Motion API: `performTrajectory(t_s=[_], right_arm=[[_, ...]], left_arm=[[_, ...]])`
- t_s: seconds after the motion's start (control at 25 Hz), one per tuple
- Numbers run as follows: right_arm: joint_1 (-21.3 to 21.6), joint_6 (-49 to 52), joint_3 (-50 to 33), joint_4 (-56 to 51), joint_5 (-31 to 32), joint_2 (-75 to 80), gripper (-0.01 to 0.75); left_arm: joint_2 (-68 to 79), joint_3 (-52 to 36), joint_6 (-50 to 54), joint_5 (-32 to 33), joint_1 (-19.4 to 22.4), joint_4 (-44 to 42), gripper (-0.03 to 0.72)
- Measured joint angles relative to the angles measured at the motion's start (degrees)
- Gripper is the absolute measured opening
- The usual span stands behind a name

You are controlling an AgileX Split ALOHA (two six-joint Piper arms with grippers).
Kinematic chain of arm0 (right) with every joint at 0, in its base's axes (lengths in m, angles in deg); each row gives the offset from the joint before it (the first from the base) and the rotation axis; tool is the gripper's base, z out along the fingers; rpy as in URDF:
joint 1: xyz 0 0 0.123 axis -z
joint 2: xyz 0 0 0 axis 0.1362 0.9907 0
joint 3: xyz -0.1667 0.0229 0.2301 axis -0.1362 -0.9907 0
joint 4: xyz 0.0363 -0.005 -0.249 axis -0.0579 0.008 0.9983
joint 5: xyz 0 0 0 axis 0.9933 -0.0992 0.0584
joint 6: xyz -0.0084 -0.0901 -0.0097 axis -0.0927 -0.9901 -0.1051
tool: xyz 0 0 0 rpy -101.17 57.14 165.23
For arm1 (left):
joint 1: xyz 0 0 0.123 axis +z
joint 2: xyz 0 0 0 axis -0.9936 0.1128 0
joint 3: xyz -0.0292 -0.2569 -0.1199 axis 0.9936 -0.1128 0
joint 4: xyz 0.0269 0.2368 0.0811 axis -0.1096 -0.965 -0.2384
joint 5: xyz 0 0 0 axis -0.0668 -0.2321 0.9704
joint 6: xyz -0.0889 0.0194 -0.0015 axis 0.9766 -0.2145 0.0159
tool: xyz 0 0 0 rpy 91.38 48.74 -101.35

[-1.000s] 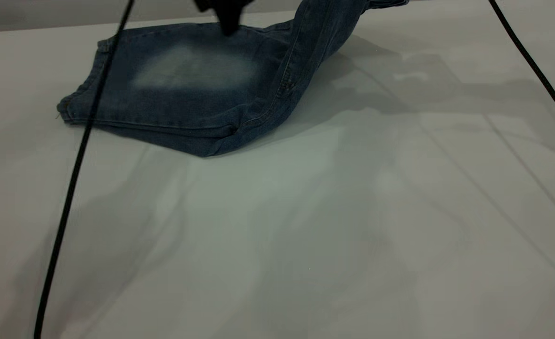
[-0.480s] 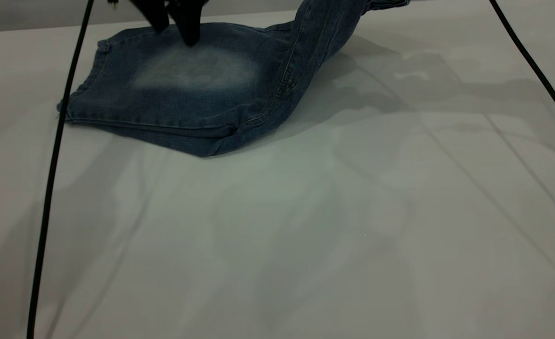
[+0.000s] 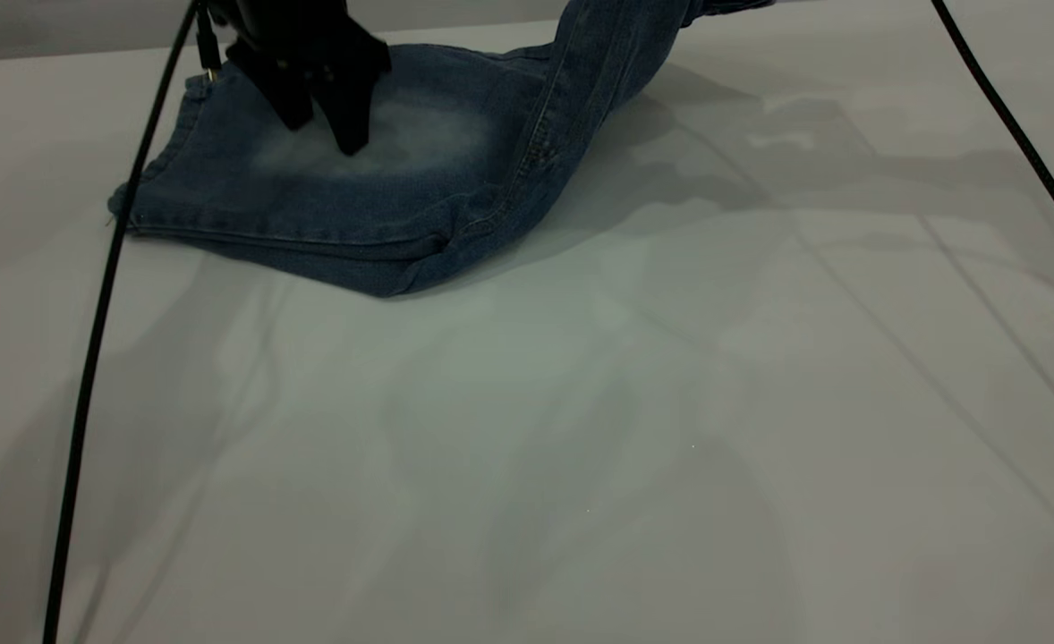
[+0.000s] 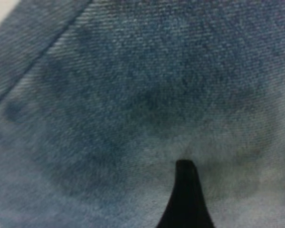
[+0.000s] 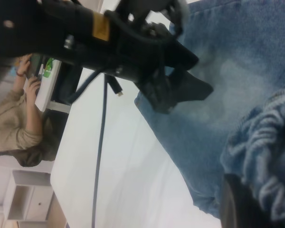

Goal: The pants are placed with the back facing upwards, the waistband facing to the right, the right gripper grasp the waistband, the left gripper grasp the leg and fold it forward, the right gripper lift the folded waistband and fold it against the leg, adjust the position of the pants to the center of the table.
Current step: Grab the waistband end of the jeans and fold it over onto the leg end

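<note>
The blue jeans pants (image 3: 330, 206) lie folded on the table at the far left, with a pale faded patch on top. My left gripper (image 3: 321, 125) is open, both fingertips down on that patch; in the left wrist view one dark finger (image 4: 185, 199) rests against the denim (image 4: 133, 95). The pants' right part (image 3: 599, 54) rises steeply and leaves the exterior view at the top. In the right wrist view, bunched denim (image 5: 266, 137) is pinched at my right gripper's finger (image 5: 237, 204), the left gripper (image 5: 183, 97) showing beyond it. The right gripper itself is outside the exterior view.
Two black cables hang across the scene, one at the left (image 3: 97, 313) and one at the right (image 3: 1019, 134). The white table cover (image 3: 581, 402) stretches toward the camera. A person (image 5: 19, 128) sits at a desk beyond the table.
My left gripper has moved left from the pants' far edge and come down onto the faded patch. The raised right part of the pants holds its place.
</note>
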Motion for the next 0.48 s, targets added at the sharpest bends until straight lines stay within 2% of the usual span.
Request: performTrajectory(t_s=[0.48], right_arm=[[-1.3, -0.1, 0.0, -1.8, 1.3, -2.1, 0.058]], left_arm=[[1.7, 0.0, 0.0, -0.1, 0.0, 0.2, 0.504]])
